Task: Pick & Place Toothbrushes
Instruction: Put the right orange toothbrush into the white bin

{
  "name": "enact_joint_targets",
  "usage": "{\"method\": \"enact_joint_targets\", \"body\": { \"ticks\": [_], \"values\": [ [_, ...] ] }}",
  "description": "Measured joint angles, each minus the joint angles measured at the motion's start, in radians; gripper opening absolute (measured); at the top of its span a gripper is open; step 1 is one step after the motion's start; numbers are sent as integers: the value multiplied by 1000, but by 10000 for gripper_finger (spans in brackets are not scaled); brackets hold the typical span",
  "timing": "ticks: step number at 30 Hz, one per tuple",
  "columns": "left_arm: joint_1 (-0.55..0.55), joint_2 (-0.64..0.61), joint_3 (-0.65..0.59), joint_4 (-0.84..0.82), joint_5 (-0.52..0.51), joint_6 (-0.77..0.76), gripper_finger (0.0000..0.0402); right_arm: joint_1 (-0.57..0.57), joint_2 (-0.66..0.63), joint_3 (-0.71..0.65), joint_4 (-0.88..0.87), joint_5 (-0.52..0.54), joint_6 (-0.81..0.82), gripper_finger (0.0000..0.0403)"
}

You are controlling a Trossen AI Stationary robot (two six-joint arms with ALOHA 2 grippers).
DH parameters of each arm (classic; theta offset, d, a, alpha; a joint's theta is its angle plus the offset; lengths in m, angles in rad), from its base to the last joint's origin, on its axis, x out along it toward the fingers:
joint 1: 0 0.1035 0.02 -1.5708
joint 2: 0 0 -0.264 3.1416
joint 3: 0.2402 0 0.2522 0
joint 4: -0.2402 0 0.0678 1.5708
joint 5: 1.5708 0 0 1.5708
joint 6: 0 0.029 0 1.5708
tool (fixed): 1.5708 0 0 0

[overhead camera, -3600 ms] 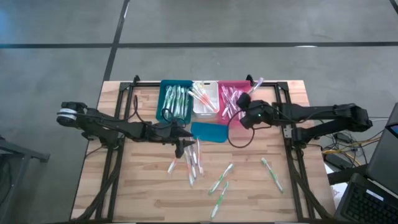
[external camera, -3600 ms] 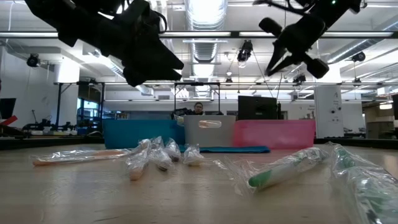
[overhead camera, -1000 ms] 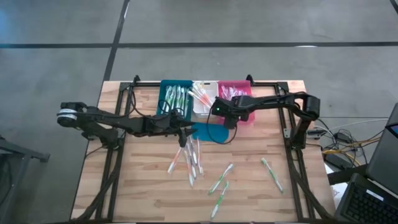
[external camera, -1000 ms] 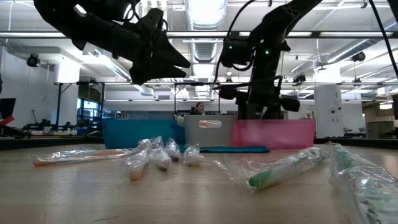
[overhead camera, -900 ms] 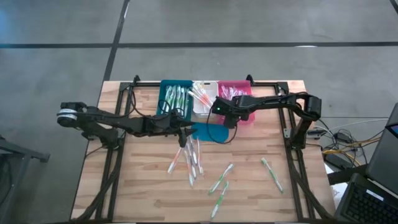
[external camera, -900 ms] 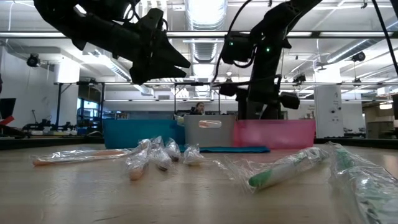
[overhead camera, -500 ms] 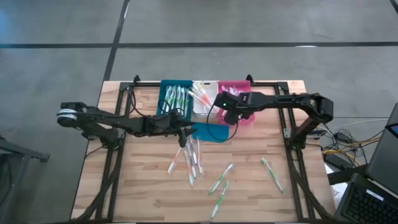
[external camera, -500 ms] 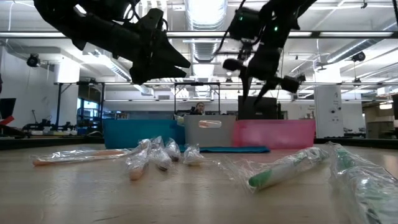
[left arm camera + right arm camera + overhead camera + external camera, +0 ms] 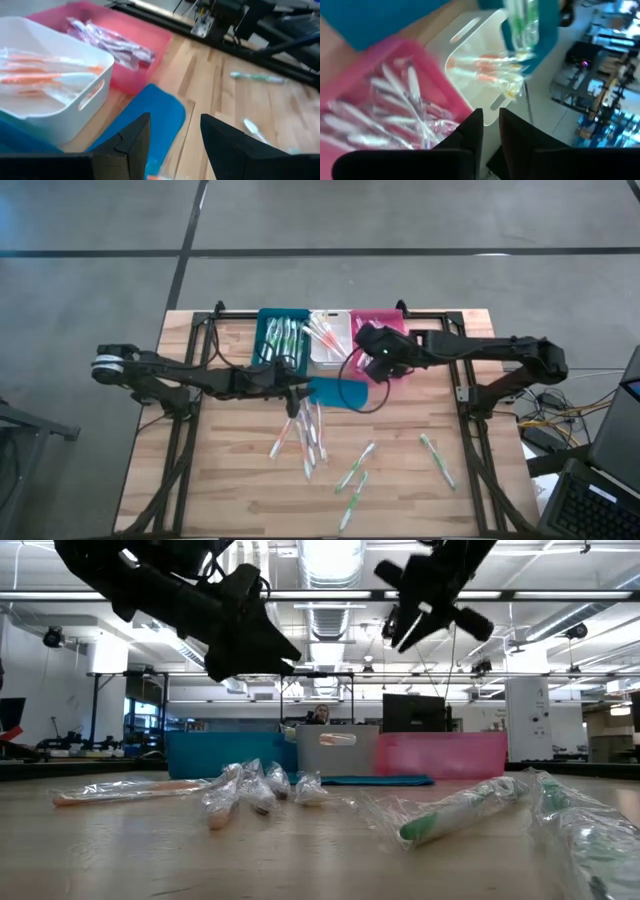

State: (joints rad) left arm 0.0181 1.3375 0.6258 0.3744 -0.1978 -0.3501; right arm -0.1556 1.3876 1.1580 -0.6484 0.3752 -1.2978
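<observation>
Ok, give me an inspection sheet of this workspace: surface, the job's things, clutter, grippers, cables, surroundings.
Surface: wooden table.
Job's things: toothbrushes sorted into teal bin, white bin and pink bin; loose wrapped toothbrushes on the table's near half.
Clutter: flat teal lid in front of the bins.
Grippers: left gripper open, empty, raised near the lid; right gripper above the pink bin, fingers nearly together, nothing between them.
Cables: black cable looping under the right arm.
Surroundings: person behind the bins; open workshop.
</observation>
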Motion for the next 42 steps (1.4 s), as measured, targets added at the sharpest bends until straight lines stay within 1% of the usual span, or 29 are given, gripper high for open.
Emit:
{"method": "enact_joint_targets", "body": {
  "ticks": [6, 11, 16, 20, 23, 26, 28, 30, 34, 36, 42],
  "values": [
    [-13, -2, 3, -99, 23, -22, 173, 67, -62, 0, 0, 0, 256, 44],
    [-60, -2, 56, -293, 21, -76, 164, 99, -102, 0, -1, 22, 474, 38],
    [-142, -2, 95, -491, -33, -195, 155, 99, -120, 0, -26, 48, 615, 47],
    [-209, -2, 109, -589, -67, -296, 153, 99, -124, 0, -54, 49, 637, 57],
    [-250, -2, 109, -592, -94, -344, 153, 99, -124, 0, -58, 48, 643, 63],
    [-275, -2, 108, -592, -100, -351, 153, 104, -124, 0, -58, 25, 644, 69],
    [-279, -2, 108, -592, -99, -351, 153, 106, -122, 0, -53, -45, 603, 73],
    [-278, -1, 111, -593, -108, -348, 153, 107, -110, 0, -40, -149, 560, 77],
    [-275, -1, 114, -593, -202, -321, 153, 117, -56, 0, 14, -332, 502, 84],
    [-275, -1, 114, -594, -235, -309, 153, 127, -20, 0, 46, -364, 484, 86],
    [-274, -4, 126, -594, -246, -275, 153, 161, 114, 0, 175, -368, 432, 86]
  ]
}}
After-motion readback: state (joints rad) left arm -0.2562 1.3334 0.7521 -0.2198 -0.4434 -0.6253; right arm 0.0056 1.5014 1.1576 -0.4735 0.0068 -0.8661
